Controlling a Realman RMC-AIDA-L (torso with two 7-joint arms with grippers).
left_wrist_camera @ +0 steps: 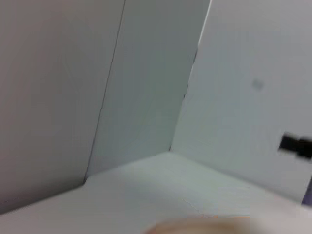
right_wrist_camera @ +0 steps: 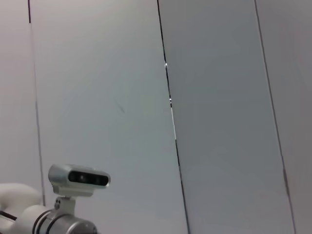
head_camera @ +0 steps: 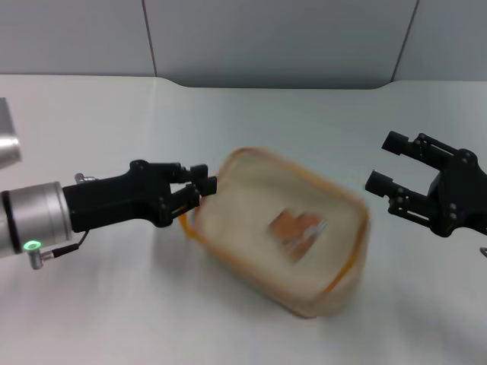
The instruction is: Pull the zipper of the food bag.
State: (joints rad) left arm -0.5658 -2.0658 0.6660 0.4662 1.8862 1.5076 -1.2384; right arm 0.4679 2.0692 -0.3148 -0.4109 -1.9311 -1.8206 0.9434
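Observation:
The cream food bag [head_camera: 251,228] with a brown print lies blurred at the middle of the white table. Orange lines run round its edges, and I cannot tell the zipper from the piping. My left gripper [head_camera: 204,181] is at the bag's left end, its fingers close together on the edge where the zipper runs. The pull tab is hidden there. A yellow-orange strip [head_camera: 187,226] curves just below the fingers. My right gripper [head_camera: 386,162] hovers open to the right of the bag, not touching it. The left wrist view shows a sliver of the bag [left_wrist_camera: 195,228].
The white table [head_camera: 114,114] ends at a grey panelled wall [head_camera: 266,38] behind. A silver object [head_camera: 7,141] sits at the far left edge. The right wrist view shows only the wall and my left arm's wrist camera [right_wrist_camera: 80,178].

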